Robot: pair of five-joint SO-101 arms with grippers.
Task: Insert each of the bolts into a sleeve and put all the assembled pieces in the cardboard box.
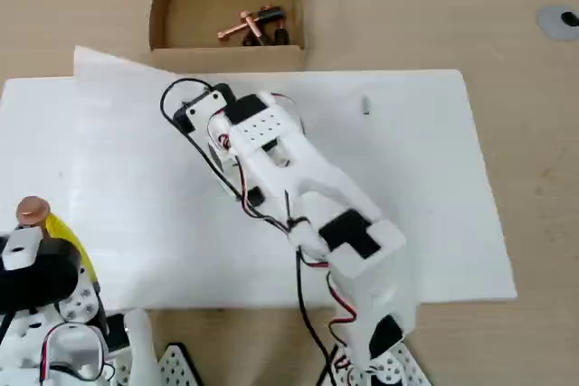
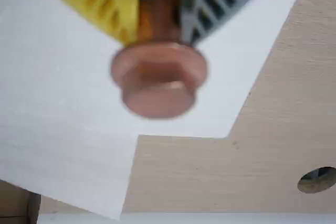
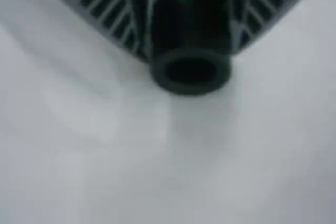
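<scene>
My left gripper (image 2: 157,19) is shut on a copper bolt (image 2: 157,80), clamped between a yellow finger (image 2: 89,1) and a grey one, with the bolt's head pointing outward. In the high view this bolt (image 1: 33,211) sits at the table's near left corner. My right gripper (image 3: 191,40) is shut on a black sleeve (image 3: 191,69), whose open bore faces out just above the white sheet. The right arm (image 1: 271,146) stretches over the middle of the sheet toward the cardboard box (image 1: 161,6). Inside the box lie copper bolts in black sleeves (image 1: 258,26).
A white paper sheet (image 1: 425,178) covers most of the wooden table. A small grey mark (image 1: 365,104) lies on it at the back right. A round cable hole (image 1: 561,20) sits in the wood at the far right. The arm bases stand at the near edge.
</scene>
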